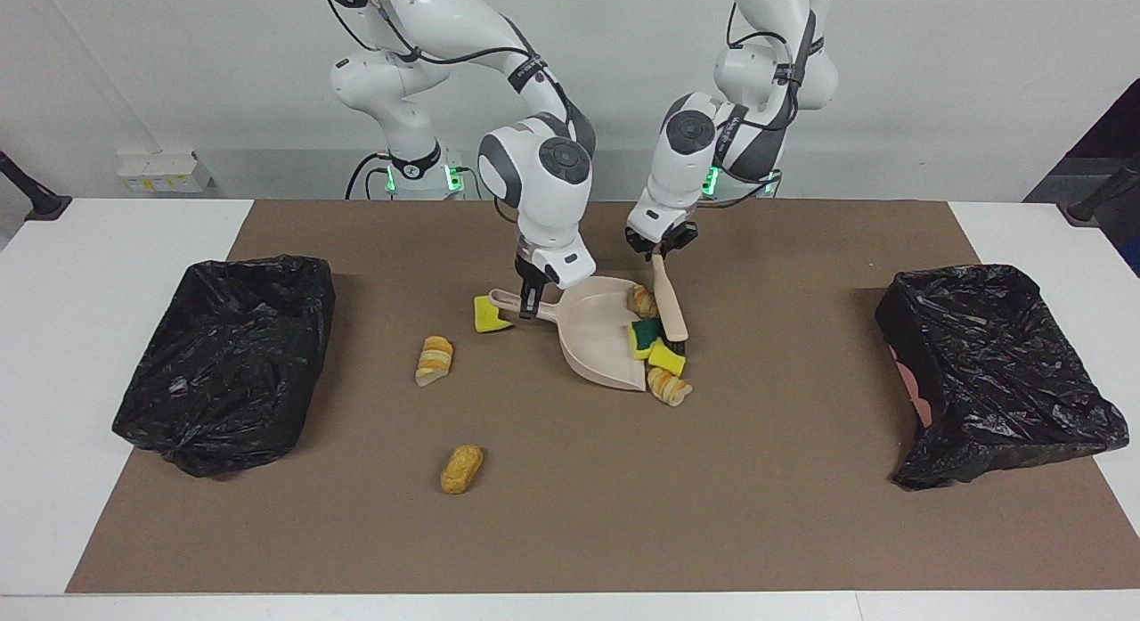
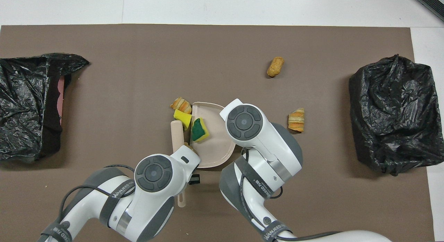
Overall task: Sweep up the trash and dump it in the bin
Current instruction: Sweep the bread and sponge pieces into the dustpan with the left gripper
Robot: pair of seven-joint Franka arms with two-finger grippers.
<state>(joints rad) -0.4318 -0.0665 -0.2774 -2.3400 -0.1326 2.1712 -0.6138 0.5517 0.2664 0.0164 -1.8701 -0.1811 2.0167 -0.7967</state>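
brush pressed to dustpan mouth

the brush (image 1: 668, 307) handle is clamped by the left gripper (image 1: 660, 249); the dustpan (image 1: 598, 347) handle is gripped by the right gripper (image 1: 532, 302). 4 trash scraps (image 1: 648, 336) are bunched below the left gripper at the dustpan's mouth, 3 trash scraps (image 1: 435, 360) are left toward the right arm's end

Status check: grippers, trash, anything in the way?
Right gripper shut on dustpan handle; left gripper shut on brush. Green-yellow sponge in pan, yellow chunk at its lip. Three scraps unswept. Nothing blocking.
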